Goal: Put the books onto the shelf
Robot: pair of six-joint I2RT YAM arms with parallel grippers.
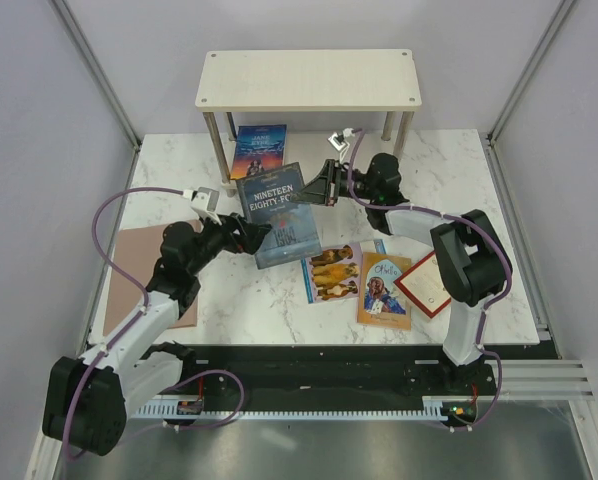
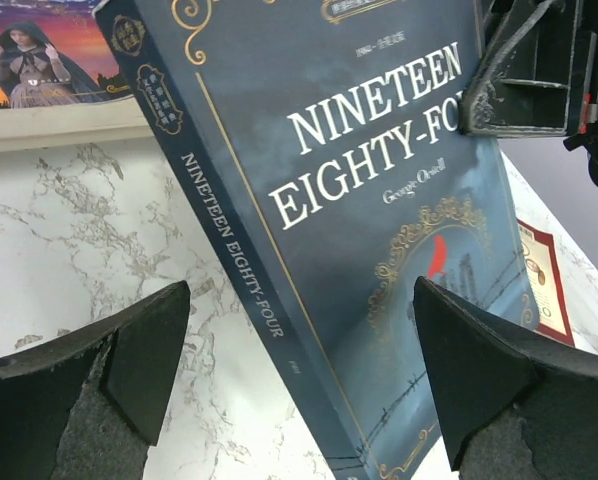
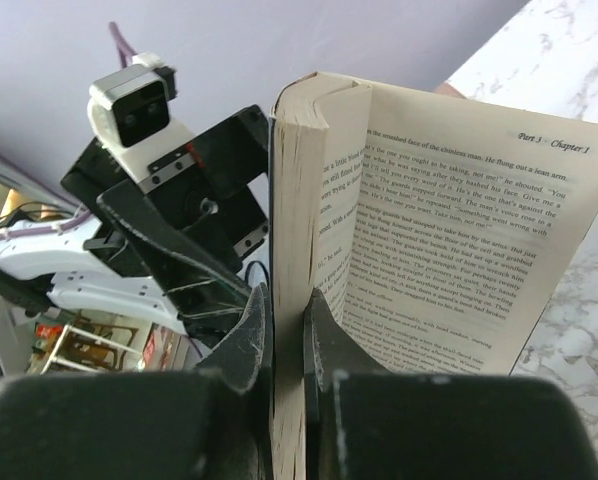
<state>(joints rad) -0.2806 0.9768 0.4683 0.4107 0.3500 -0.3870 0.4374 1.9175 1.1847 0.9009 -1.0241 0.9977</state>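
Observation:
The dark blue "Nineteen Eighty-Four" book point(image 1: 277, 215) is tilted up off the marble table. My right gripper point(image 1: 317, 190) is shut on a wad of its pages point(image 3: 289, 200) at the right edge, with other pages fanned open. My left gripper point(image 1: 244, 238) is open, its fingers point(image 2: 129, 360) either side of the book's lower spine corner point(image 2: 379, 200) without touching it. The shelf point(image 1: 309, 80) stands at the back. A blue-covered book point(image 1: 259, 150) rests under its top board. The dogs book point(image 1: 331, 272), tan portrait book point(image 1: 384, 290) and red-bordered book point(image 1: 426, 283) lie flat at front right.
A pinkish-brown sheet point(image 1: 144, 265) lies flat at the left, under the left arm. Grey walls close in the table on three sides. The shelf's silver posts point(image 1: 217, 145) stand just behind the raised book.

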